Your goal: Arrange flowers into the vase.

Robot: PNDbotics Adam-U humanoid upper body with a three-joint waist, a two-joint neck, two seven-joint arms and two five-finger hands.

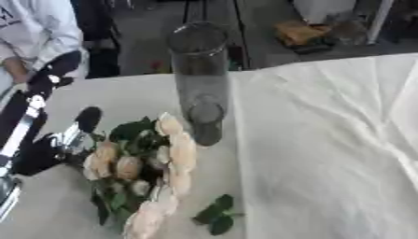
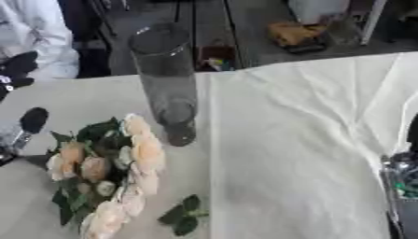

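Observation:
A tall clear glass vase [image 1: 199,79] stands upright and empty at the back of the table's middle. In front of it to the left lies a bunch of pale peach roses [image 1: 167,158] with dark green leaves, the blooms stretching from the vase's foot toward the near edge. My left hand [image 1: 51,148] is at the bunch's left side, one black finger [image 1: 87,119] straight up, nothing visibly held. My right hand [image 2: 401,184] shows only as a dark and silver part at the right edge, away from the flowers.
A loose green leaf sprig [image 1: 215,214] lies on the white creased tablecloth [image 1: 326,140] near the front. A person in white sits beyond the far left corner. Behind the table's far edge are dark furniture and a yellow object [image 2: 296,33].

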